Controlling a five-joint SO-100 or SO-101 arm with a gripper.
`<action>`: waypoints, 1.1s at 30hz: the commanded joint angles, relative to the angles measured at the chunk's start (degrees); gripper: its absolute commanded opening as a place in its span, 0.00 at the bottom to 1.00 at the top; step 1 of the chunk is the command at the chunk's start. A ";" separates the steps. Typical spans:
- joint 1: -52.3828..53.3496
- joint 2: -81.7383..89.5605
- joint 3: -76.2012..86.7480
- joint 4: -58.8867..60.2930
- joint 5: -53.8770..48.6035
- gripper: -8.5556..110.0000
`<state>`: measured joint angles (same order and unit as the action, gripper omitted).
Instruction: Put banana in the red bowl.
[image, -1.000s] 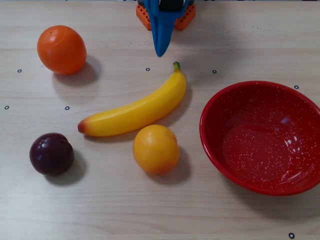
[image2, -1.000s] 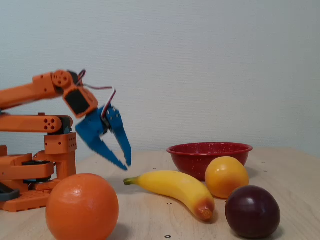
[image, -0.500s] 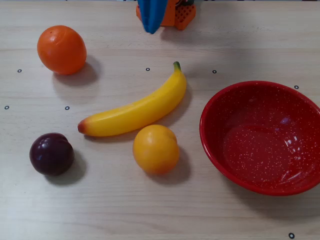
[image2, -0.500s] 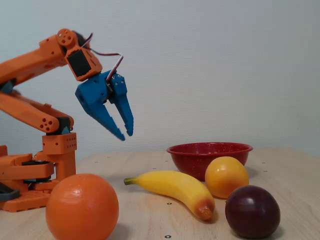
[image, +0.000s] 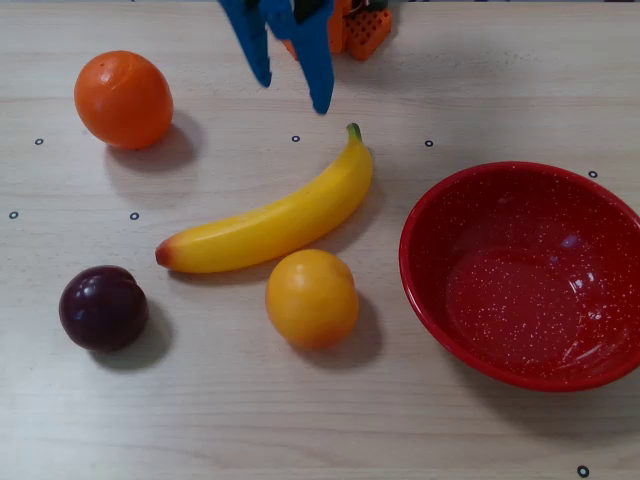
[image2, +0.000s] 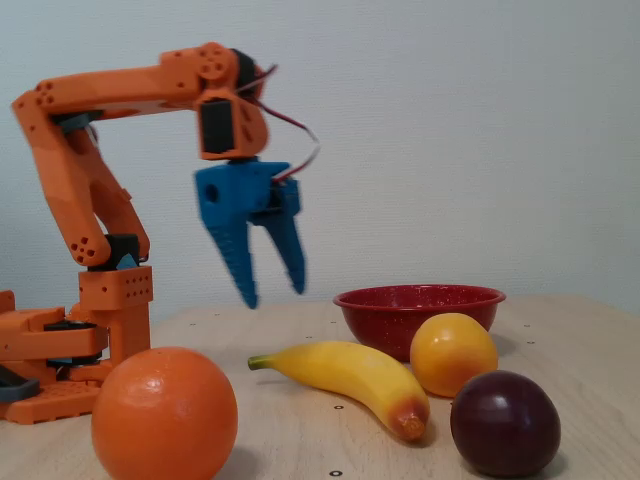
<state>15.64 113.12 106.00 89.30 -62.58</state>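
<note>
The banana (image: 275, 221) lies on the surface, apparently just below the blue pincer (image: 292, 92), whose fingers hang apart, empty.

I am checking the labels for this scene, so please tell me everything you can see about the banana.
The banana is long, curved, glossy yellow and looks like plastic, with a green stem tip and an orange-red opposite end. It lies flat on the wooden table, outside the red bowl. In the overhead view the yellow-orange fruit sits right against its lower side; contact cannot be confirmed. The blue gripper hangs open above the stem end, not touching it.
</note>
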 joint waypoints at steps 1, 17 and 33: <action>0.88 -1.93 -6.24 -2.64 -1.41 0.30; 0.53 -19.69 -14.06 -3.96 3.08 0.38; -3.16 -30.32 -19.78 -8.09 6.94 0.40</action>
<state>13.89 80.86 92.99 81.56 -57.13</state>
